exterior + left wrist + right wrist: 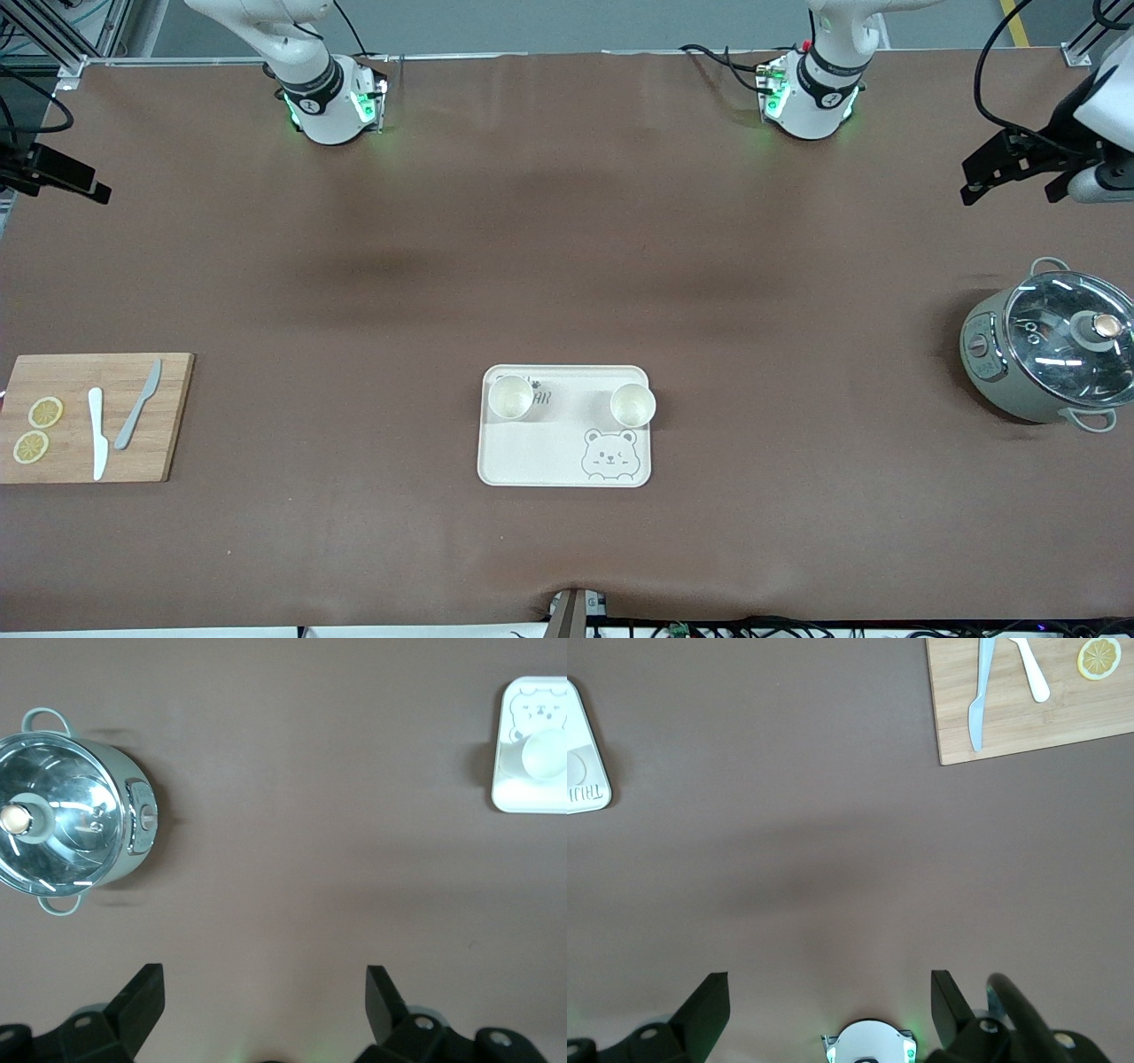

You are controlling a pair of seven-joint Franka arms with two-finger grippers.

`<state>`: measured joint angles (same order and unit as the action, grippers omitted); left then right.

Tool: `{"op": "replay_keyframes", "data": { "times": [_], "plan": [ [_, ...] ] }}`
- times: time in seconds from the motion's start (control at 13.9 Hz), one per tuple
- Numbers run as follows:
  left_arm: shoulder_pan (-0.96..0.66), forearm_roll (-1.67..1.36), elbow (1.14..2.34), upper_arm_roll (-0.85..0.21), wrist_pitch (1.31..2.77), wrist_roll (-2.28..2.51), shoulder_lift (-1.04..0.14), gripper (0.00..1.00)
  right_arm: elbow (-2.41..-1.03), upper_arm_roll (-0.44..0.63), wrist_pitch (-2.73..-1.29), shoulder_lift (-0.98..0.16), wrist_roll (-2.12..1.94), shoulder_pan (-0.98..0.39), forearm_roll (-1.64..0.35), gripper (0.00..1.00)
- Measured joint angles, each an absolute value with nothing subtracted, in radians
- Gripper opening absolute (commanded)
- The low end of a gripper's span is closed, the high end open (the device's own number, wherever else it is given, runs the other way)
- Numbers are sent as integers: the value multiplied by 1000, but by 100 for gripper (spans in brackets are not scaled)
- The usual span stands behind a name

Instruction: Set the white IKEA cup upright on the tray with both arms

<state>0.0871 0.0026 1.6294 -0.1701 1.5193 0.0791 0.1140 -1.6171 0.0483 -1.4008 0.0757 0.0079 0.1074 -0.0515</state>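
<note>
Two white cups stand upright on the cream bear tray (540, 461), which lies in the middle of the table near the front camera. One cup (511, 396) is toward the right arm's end and the other cup (633, 405) toward the left arm's end. My left gripper (1010, 188) hangs open over the table at its own end, above the pot; its wrist view shows its empty gripper (264, 988), the tray (514, 797) and a cup (543, 755). My right gripper (62, 177) hangs open and empty (830, 992) at its end, with the tray's edge (585, 788) in sight.
A wooden cutting board (168, 416) with a white knife (97, 432), a grey knife (139, 404) and two lemon slices (44, 412) lies at the right arm's end. A grey-green pot with a glass lid (1054, 350) stands at the left arm's end.
</note>
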Motion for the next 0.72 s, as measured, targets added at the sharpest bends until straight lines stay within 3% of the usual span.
{"op": "replay_keyframes", "data": {
  "times": [0.72],
  "plan": [
    [84,3,1619,-177,1515,79,114,100,-1619,51,-1401,76,8,109,-51,100]
  ]
}}
